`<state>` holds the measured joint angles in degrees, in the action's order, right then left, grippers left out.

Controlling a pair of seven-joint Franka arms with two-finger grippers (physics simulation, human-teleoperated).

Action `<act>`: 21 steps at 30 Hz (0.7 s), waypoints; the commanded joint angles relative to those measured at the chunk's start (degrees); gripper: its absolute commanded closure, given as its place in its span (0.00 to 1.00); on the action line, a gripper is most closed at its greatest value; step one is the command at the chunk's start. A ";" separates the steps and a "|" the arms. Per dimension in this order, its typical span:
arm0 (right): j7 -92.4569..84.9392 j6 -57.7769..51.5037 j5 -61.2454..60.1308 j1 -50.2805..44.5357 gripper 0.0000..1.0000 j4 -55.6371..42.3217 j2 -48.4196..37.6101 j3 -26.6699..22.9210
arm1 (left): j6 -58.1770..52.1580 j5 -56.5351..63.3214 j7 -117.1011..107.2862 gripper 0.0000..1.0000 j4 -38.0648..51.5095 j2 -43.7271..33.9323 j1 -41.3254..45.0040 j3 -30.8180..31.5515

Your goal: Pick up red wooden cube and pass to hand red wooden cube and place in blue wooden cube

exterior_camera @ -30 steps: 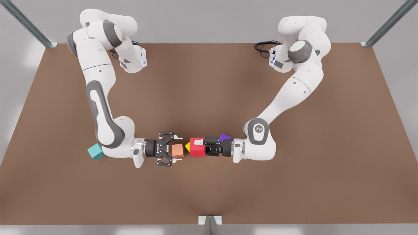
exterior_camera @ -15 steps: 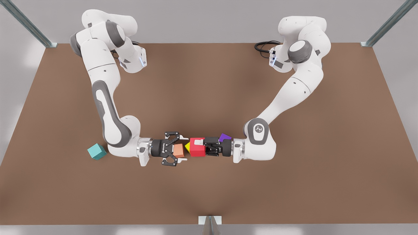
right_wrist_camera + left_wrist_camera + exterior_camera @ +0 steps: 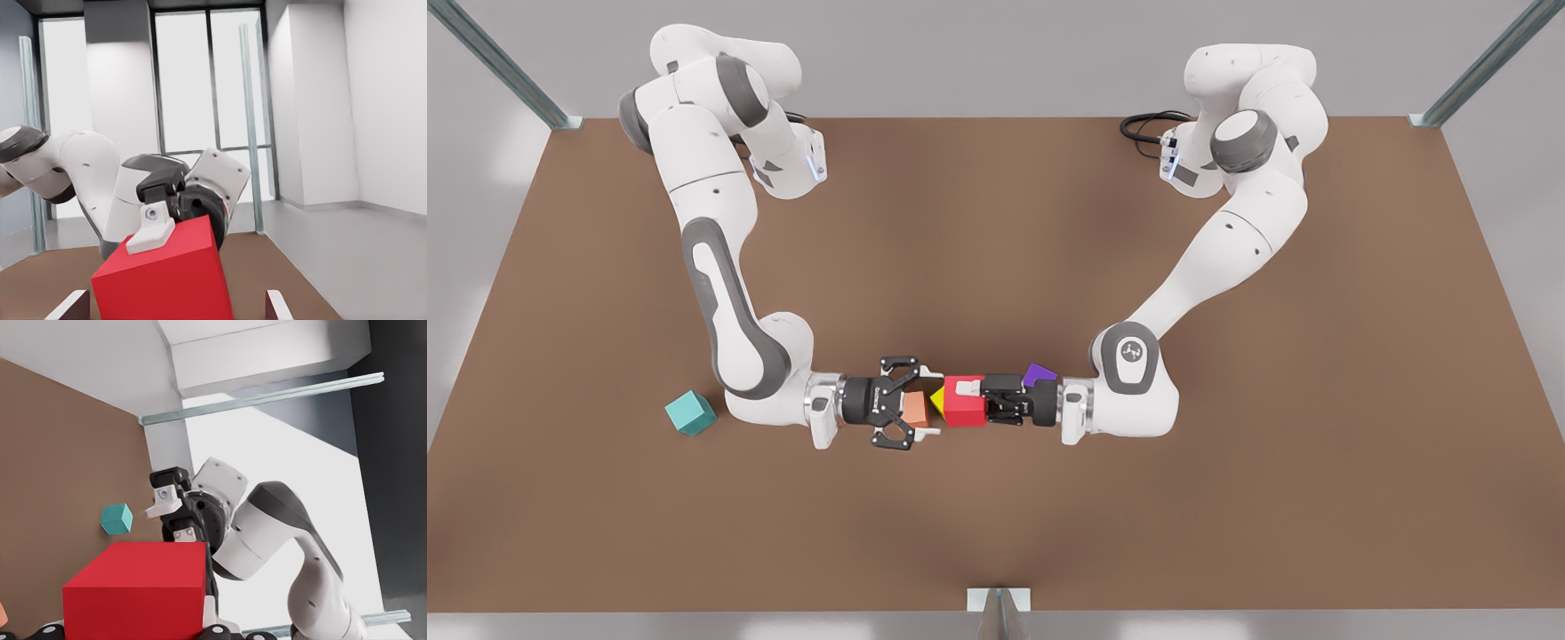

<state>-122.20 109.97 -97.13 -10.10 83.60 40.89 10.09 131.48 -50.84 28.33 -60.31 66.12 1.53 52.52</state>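
Note:
The red wooden cube (image 3: 960, 411) hangs above the table's middle. My left gripper (image 3: 967, 400), on the arm at the front view's right, is shut on it, with one white finger pad (image 3: 150, 233) on its top face. My right gripper (image 3: 927, 402), on the front view's left arm, faces it and is open. Its fingertips (image 3: 275, 303) stand just short of the cube (image 3: 163, 280), spread wider than it. The left wrist view has the cube (image 3: 133, 590) close up, the right gripper (image 3: 173, 515) behind it and the blue wooden cube (image 3: 116, 519) beyond. That teal cube (image 3: 689, 413) rests on the table.
A pale orange cube (image 3: 914, 409) lies on the table beneath my right gripper. A yellow piece (image 3: 938, 400) shows beside the red cube, and a purple block (image 3: 1039, 373) sits behind my left gripper. Metal posts (image 3: 996, 613) stand at the brown table's (image 3: 996, 249) edges.
My right gripper has moved toward the red cube, passing over the orange cube, and its arm no longer covers the teal cube. My left gripper has held still with the red cube.

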 commanded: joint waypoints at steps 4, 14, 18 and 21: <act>-0.49 -0.01 0.09 0.00 0.00 0.51 -0.73 0.11 | -0.18 -0.31 0.33 0.30 0.02 -0.11 0.05 0.04; -0.23 0.51 -0.52 -0.97 0.00 1.39 -0.91 0.90 | -0.18 -0.13 0.41 0.30 0.02 0.15 0.05 0.04; -0.06 1.39 -1.14 -1.67 0.00 0.95 -0.47 0.90 | -0.18 -0.22 0.41 0.30 0.02 0.15 0.05 0.04; -0.06 1.83 -1.31 -2.02 0.00 0.86 -0.38 0.90 | -0.18 -0.22 0.41 0.30 0.02 0.15 0.05 0.04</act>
<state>-122.40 111.08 -98.18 -12.04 84.51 40.56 10.96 131.49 -50.76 27.89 -60.31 66.35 1.58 52.51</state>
